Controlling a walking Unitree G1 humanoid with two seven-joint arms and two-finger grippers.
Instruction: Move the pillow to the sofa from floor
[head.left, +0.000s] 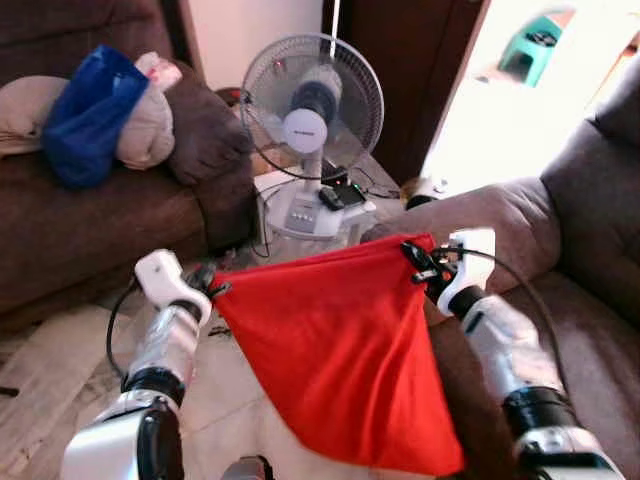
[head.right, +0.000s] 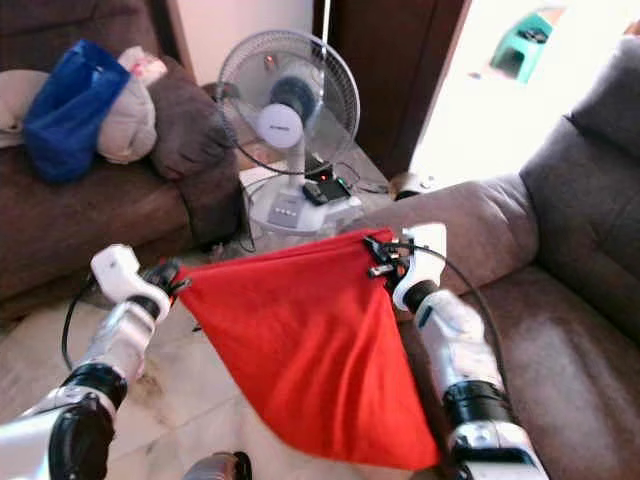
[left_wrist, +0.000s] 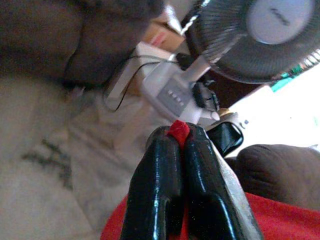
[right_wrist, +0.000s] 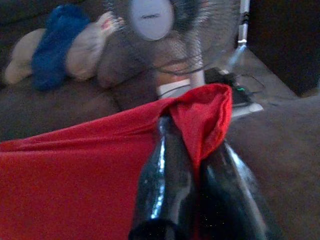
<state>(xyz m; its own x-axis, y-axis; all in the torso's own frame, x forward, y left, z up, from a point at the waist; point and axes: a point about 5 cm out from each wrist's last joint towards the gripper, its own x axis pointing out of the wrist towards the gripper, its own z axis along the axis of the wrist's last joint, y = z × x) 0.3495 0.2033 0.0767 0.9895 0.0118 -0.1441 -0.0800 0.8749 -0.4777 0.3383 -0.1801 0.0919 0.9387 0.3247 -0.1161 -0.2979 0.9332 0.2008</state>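
The red pillow (head.left: 345, 360) hangs in the air between both arms, top edge stretched from the left tool (head.left: 208, 285) to the right tool (head.left: 415, 258), each pinched tight on a corner. The sofa (head.left: 590, 300) lies at three o'clock, nearer the right arm.

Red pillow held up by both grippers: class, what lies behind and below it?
Behind the red pillow stand a white fan and a brown sofa arm. Below it is pale floor. The left gripper and right gripper pinch its corners; what it covers is hidden.
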